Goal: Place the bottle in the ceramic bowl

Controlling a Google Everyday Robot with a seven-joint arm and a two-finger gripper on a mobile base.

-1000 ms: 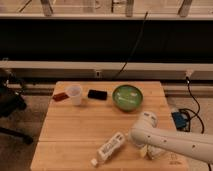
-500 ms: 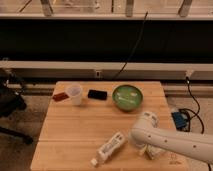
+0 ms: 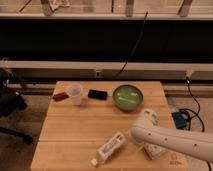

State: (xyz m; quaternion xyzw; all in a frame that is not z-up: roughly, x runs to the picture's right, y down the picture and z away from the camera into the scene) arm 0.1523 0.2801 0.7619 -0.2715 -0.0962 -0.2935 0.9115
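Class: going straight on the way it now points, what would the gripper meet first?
Can't be told for sure: the gripper is near the front edge of the table, but depth is unclear, so it might meet the table top or the bottle first.

Setting: robotics lab or office test area. Indicators: wooden desk (image 3: 75, 135), loose floor cables (image 3: 192, 100), office chair (image 3: 10, 107), white robot arm (image 3: 175, 141) with gripper (image 3: 153, 149) low over the desk's front right.

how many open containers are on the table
2: the cup at back left and the green bowl at back centre-right. The arm, with its gripper at front right near the bottle, may hide more.
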